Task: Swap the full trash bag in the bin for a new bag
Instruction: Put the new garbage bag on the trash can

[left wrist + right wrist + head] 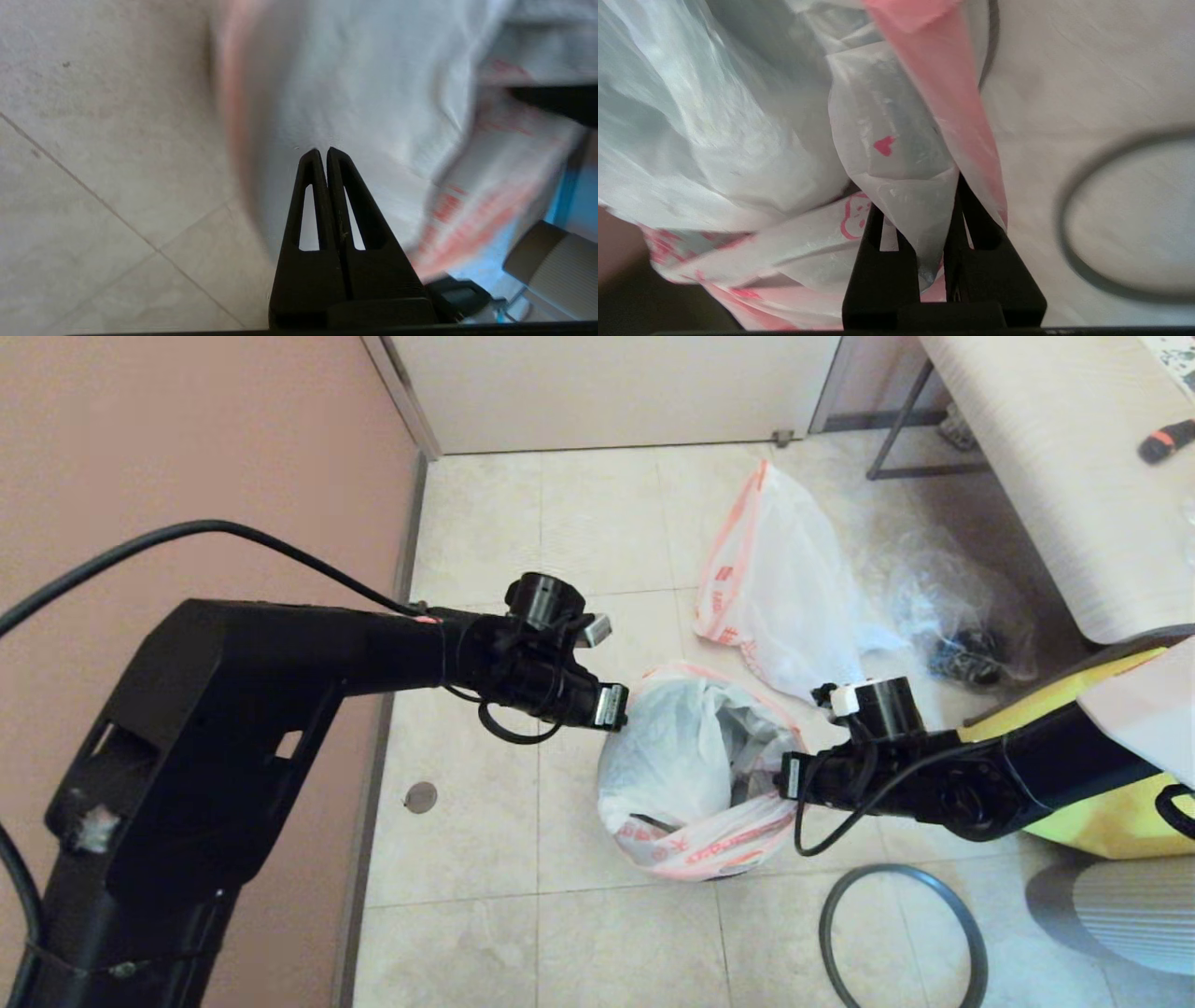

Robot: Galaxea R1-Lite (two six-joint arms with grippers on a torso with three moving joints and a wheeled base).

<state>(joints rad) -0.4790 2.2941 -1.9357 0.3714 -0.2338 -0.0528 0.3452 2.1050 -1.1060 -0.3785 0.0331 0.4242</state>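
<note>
Both grippers at the white bag on the floor
The right gripper point(920, 224) pinches a fold of the new bag point(691, 775); the left gripper point(323, 151), clenched empty, touches its opposite side, the rim ring point(901, 933) lying nearby on the tiles.

right tool point(924, 233) pinching new bag point(896, 186), rim ring point(1069, 252)

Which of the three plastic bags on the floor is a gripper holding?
The new bag, white with a pink edge band, stretched open between both arms. The right gripper pinches its edge. The full trash bag and the clear bag lie untouched behind.
</note>
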